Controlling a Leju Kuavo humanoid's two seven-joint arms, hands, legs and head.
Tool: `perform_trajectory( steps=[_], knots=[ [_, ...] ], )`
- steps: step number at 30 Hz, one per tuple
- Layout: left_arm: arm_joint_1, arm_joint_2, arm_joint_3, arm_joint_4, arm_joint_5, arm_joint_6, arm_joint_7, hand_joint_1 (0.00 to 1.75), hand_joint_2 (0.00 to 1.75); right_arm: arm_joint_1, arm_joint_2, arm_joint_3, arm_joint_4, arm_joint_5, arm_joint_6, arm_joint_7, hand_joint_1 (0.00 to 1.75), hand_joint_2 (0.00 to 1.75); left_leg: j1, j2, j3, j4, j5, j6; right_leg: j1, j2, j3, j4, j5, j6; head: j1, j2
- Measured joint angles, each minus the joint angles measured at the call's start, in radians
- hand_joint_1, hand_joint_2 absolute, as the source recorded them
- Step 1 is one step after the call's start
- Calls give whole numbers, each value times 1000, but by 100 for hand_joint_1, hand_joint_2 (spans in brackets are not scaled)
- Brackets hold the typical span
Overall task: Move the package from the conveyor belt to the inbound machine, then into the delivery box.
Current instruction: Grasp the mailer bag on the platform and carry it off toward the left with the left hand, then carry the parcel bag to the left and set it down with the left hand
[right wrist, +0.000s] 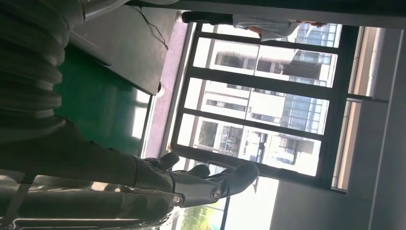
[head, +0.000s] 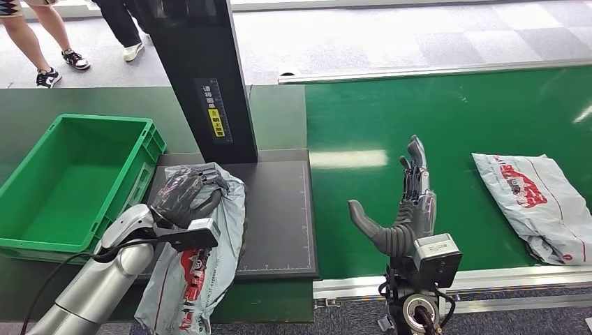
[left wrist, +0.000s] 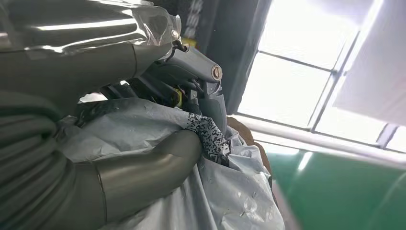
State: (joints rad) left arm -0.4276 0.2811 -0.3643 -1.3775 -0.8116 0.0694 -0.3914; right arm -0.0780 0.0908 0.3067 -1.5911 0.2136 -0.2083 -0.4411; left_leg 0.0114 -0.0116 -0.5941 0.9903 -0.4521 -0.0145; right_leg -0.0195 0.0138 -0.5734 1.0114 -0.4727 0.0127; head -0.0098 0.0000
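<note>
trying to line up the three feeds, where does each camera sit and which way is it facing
Head view: high on the body, looking forward and down at the green conveyor belt, black scanner platform and green box; both arms show, left hand gripping a grey package, right hand open.
Left wrist view: behind the left hand, close on the package; thumb and fingers show.
Right wrist view: behind the right hand, facing windows.
Shared: head and left wrist views both show the gripped package.
</note>
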Motion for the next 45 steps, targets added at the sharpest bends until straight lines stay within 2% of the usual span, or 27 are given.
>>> perform_trajectory(
  steps=[8, 10, 14, 20, 22, 24, 26, 29, 34, 38, 45],
  knots=[
    [28, 3, 0, -97, 4, 3, -2, 175, 175, 0, 0, -1, 0, 0, 0, 0, 0, 175, 0, 0, 0, 0, 0, 0, 0, 0, 0, 0, 0, 0, 0, 0],
    [33, 4, 0, -109, 23, 20, -24, 175, 175, 0, 0, -1, 0, 0, 0, -1, 0, 175, 0, 0, 0, 0, 0, 0, 0, 0, 0, 0, 0, 0, 0, 0],
    [68, -1, 6, -211, 91, 96, -98, 175, 175, 2, -1, -3, 0, 0, -8, -5, 0, 175, 0, 0, -1, 0, 0, 0, 0, 0, -1, 0, 0, 0, 0, 0],
    [105, -27, 54, -432, 120, 246, -127, 175, 175, 9, -4, -16, -1, 2, -28, -21, 0, 175, 0, 0, -2, 0, -1, 0, 0, 0, -3, 0, 0, 0, 0, 0],
    [109, -37, 87, -474, 84, 310, -89, 175, 175, 13, -4, -20, -5, 3, -32, -23, 0, 175, 0, 0, -2, 0, 0, 0, 0, 0, -3, 0, 0, 0, 0, 0],
    [98, -45, 136, -475, -4, 369, 2, 175, 175, 18, -3, -21, -8, 4, -33, -24, 0, 175, 1, 0, -2, 0, 0, 0, 1, 0, -3, 0, 0, 0, 0, 0],
    [60, -47, 208, -420, -54, 407, 64, 175, 175, 22, -2, -20, -9, 5, -33, -26, 0, 175, 1, 0, -2, 0, 0, -1, 1, 0, -3, 0, 0, -1, 0, 0],
    [-14, -43, 304, -303, -47, 426, 72, 175, 175, 24, 1, -18, -9, 3, -33, -29, 0, 175, 2, 1, -2, 0, 2, -1, 1, 0, -3, 0, 1, -2, 0, 0],
    [-58, -35, 342, -236, -69, 428, 80, 175, 175, 22, 1, -17, -9, -1, -31, -32, 0, 175, 2, 1, -2, 0, 2, -1, 2, 0, -3, 1, 1, -2, 0, 0],
    [-293, 25, 424, 122, -335, 430, 231, 175, 175, 1, 7, -1, 2, -21, -6, -38, 0, 175, 2, 1, -2, 0, 3, -1, 2, 0, -3, 1, 2, -2, 0, 0],
    [-505, 103, 422, 533, -532, 425, 402, 175, 175, -15, 10, 25, 21, -34, 9, -35, 0, 175, 2, 1, -3, 0, 3, -1, 2, 1, -4, 1, 2, -2, 0, 0]
  ],
)
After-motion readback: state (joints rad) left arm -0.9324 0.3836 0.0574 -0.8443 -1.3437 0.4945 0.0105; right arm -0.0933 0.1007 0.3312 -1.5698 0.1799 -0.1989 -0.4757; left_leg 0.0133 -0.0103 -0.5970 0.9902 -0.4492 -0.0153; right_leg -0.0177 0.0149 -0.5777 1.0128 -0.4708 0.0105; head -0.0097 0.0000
